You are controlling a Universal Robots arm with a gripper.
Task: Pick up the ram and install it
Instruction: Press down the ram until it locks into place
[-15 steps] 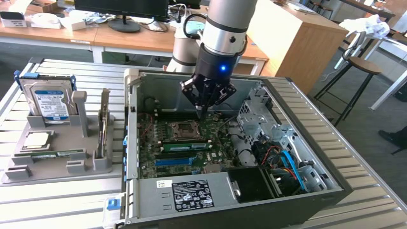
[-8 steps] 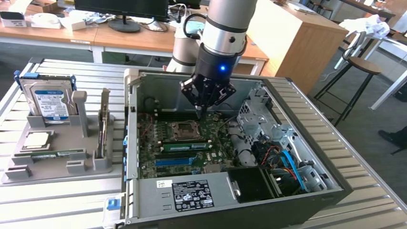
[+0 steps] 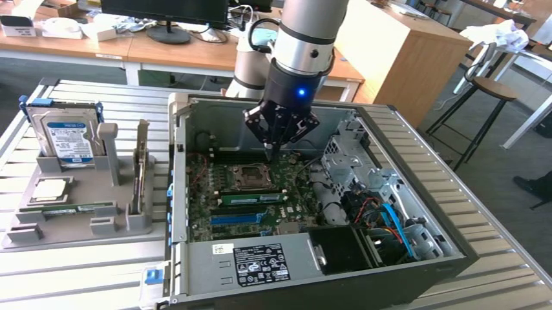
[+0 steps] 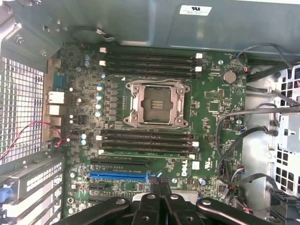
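Right now, in the exterior view, my gripper (image 3: 274,154) hangs inside the open computer case (image 3: 414,194), fingers pressed together and holding nothing. Its tips point down at the motherboard (image 3: 258,200), just above the square processor socket (image 3: 253,173). One ram (image 3: 251,196) stick sits seated in a slot below my fingertips in that picture, on the nearer side of the socket, with a blue slot (image 3: 235,219) a little farther on. Well away from me, toward the exterior view's left and outside the case, a grey holder tray (image 3: 77,223) rests on the slatted table (image 3: 77,278). A hard drive (image 3: 71,141) stands upright in it, a small silver processor chip (image 3: 49,188) lies flat near it, and a second green stick (image 3: 74,208) lies flat along the tray's front. A thin card (image 3: 139,169) stands on edge at the tray's side nearest the case.

From the wrist view, my closed fingers (image 4: 159,197) meet over the board's edge beside the blue slot (image 4: 119,176). The open socket (image 4: 157,104) lies straight ahead of them. Between the socket and my fingers run dark memory slots, and the green ram (image 4: 145,153) lies in the one closest to me. Another bank of empty dark slots (image 4: 150,63) sits beyond the socket. Red wires (image 4: 28,133) trail across the perforated case wall off to one side.
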